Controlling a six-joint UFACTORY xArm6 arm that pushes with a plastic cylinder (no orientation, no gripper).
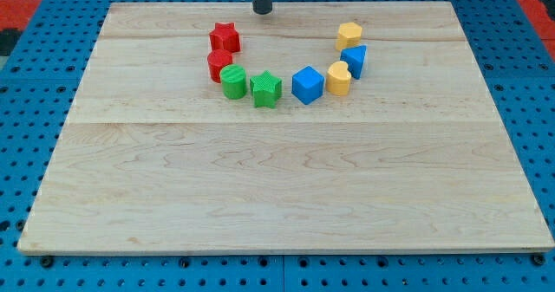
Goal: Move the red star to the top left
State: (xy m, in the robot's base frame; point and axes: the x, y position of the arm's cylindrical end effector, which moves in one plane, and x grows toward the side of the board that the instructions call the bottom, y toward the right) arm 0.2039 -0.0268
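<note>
**Spotter:** Walk me across, left first.

**Me:** The red star (225,37) sits upper left of centre on the table (277,197), touching the red cylinder (219,65) below it. Next come the green cylinder (232,81) and green star (265,89). My tip (262,11) stands near the top edge, just right of the red star and apart from it. Further right: blue cube (307,84), two yellow blocks (339,78), a blue block (354,61).

**Spotter:** End effector state?

**Me:** It's a bare rod, nothing to clench or release. I'd drop the tip to the star's lower right, then push diagonally up-left, slowly, keeping off the red cylinder.
</note>
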